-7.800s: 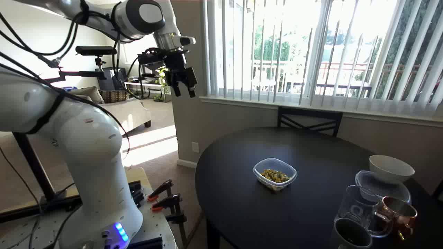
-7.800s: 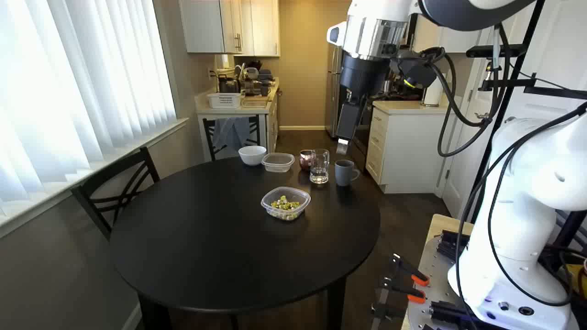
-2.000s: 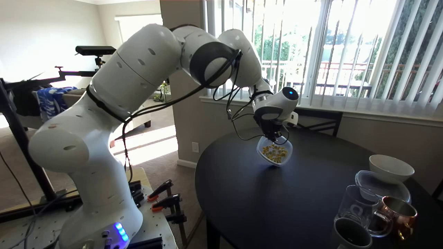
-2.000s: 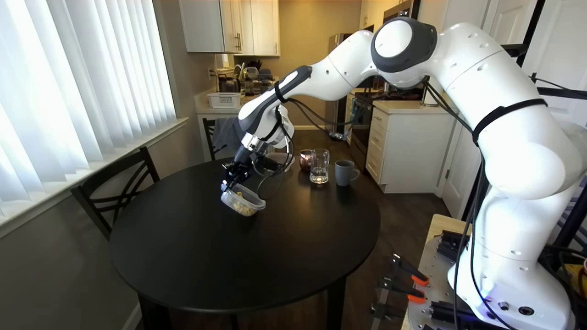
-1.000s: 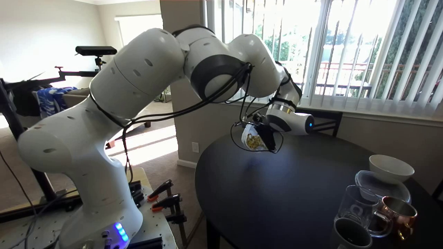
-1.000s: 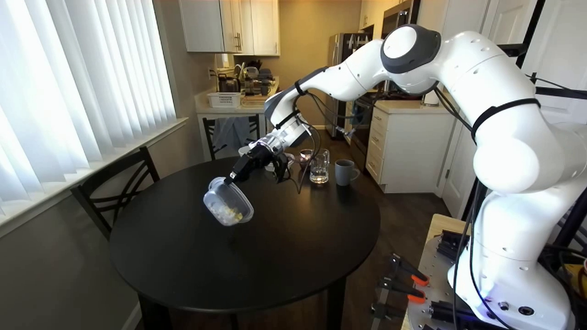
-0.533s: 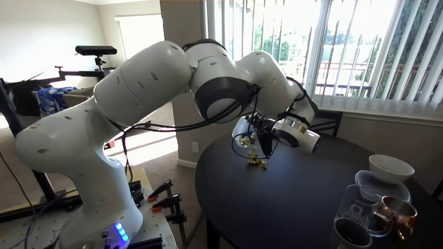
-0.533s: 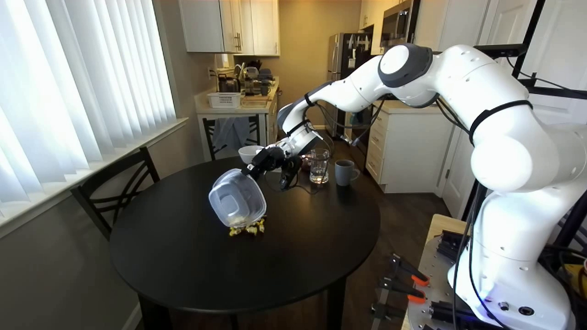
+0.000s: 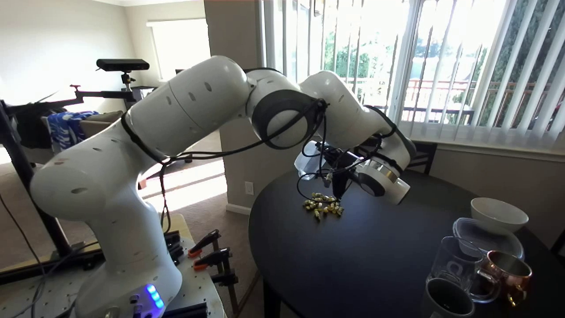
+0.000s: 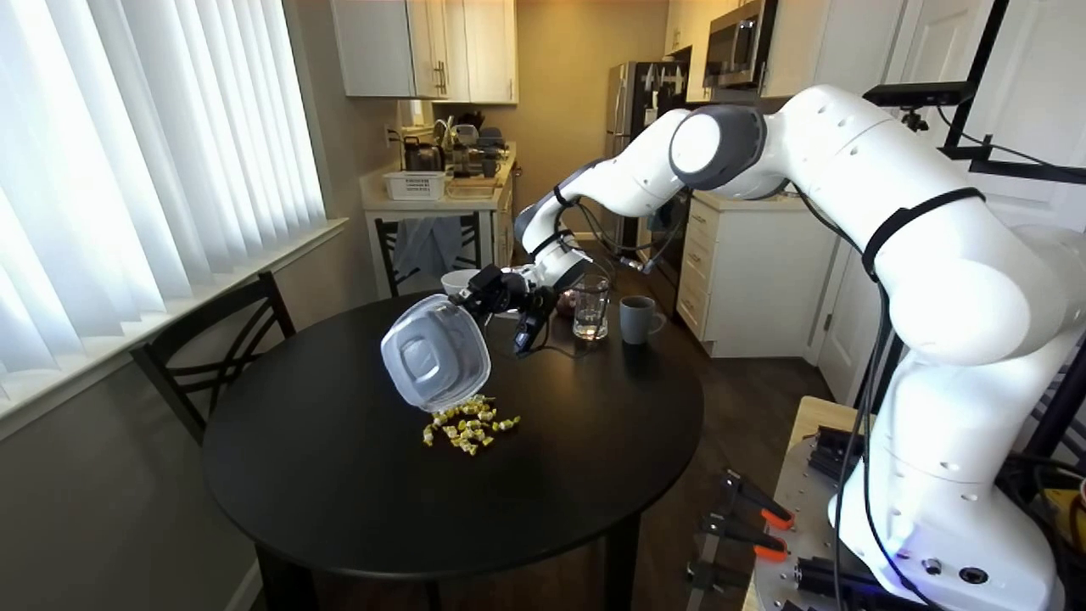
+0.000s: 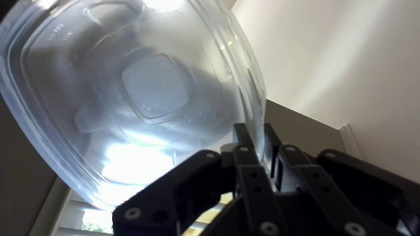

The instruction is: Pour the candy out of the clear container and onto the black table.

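Note:
The clear container (image 11: 154, 88) is held tipped above the black table (image 10: 382, 501), its base turned up toward the camera in an exterior view. My gripper (image 11: 257, 137) is shut on its side wall, one finger inside and one outside. No candy shows inside it in the wrist view, just bare plastic and bright reflections. Several wrapped yellow-gold pieces of candy (image 10: 471, 424) lie spread on the tabletop beneath the tub, and the same candy (image 9: 324, 205) shows partly behind a cable in an exterior view.
On the table's kitchen side stand a white bowl (image 9: 499, 215), another clear tub (image 9: 487, 238), a glass mug (image 10: 591, 307), a copper mug (image 9: 508, 276) and a grey mug (image 10: 638, 320). A dark chair (image 10: 222, 348) stands by the window.
Upright enough to hold the candy two seconds ago, the clear container has been tipped over, and the candy has fallen onto the table. In the last half second the tub rose slightly.

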Controlling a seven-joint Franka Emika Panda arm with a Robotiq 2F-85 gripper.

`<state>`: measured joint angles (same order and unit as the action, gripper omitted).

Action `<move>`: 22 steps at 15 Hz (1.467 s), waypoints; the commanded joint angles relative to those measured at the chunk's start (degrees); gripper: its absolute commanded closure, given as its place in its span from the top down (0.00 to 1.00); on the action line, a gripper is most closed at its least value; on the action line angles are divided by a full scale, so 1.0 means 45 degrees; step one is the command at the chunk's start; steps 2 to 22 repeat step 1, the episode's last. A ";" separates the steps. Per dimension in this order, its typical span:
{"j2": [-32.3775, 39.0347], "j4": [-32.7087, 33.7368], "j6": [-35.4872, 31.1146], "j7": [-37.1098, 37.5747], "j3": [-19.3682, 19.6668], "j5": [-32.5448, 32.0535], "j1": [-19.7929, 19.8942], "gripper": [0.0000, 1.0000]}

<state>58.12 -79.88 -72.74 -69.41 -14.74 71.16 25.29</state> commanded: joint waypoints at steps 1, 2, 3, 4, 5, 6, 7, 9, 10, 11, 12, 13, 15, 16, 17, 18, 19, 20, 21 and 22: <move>0.0161 0.0444 0.0764 0.0470 0.1213 0.1224 -0.0927 0.03; 0.0161 0.0444 0.0764 0.0470 0.1213 0.1224 -0.0927 0.03; 0.0161 0.0444 0.0764 0.0470 0.1213 0.1224 -0.0927 0.03; 0.0161 0.0444 0.0764 0.0470 0.1213 0.1224 -0.0927 0.03; 0.0161 0.0444 0.0764 0.0470 0.1213 0.1224 -0.0927 0.03; 0.0161 0.0444 0.0764 0.0470 0.1213 0.1224 -0.0927 0.03; 0.0161 0.0444 0.0764 0.0470 0.1213 0.1224 -0.0927 0.03; 0.0161 0.0444 0.0764 0.0470 0.1213 0.1224 -0.0927 0.03; 0.0161 0.0444 0.0764 0.0470 0.1213 0.1224 -0.0927 0.03; 0.0161 0.0444 0.0764 0.0470 0.1213 0.1224 -0.0927 0.03; 0.0161 0.0444 0.0764 0.0470 0.1213 0.1224 -0.0927 0.03; 0.0161 0.0444 0.0764 0.0470 0.1213 0.1224 -0.0927 0.03; 0.0161 0.0444 0.0764 0.0470 0.1213 0.1224 -0.0927 0.03; 0.0161 0.0444 0.0764 0.0470 0.1213 0.1224 -0.0927 0.03; 0.0161 0.0444 0.0764 0.0470 0.1213 0.1224 -0.0927 0.03; 0.0161 0.0444 0.0764 0.0470 0.1213 0.1224 -0.0927 0.03; 0.0161 0.0444 0.0764 0.0470 0.1213 0.1224 -0.0927 0.03; 0.0161 0.0444 0.0764 0.0470 0.1213 0.1224 -0.0927 0.03; 0.0161 0.0444 0.0764 0.0470 0.1213 0.1224 -0.0927 0.03; 0.0161 0.0444 0.0764 0.0470 0.1213 0.1224 -0.0927 0.03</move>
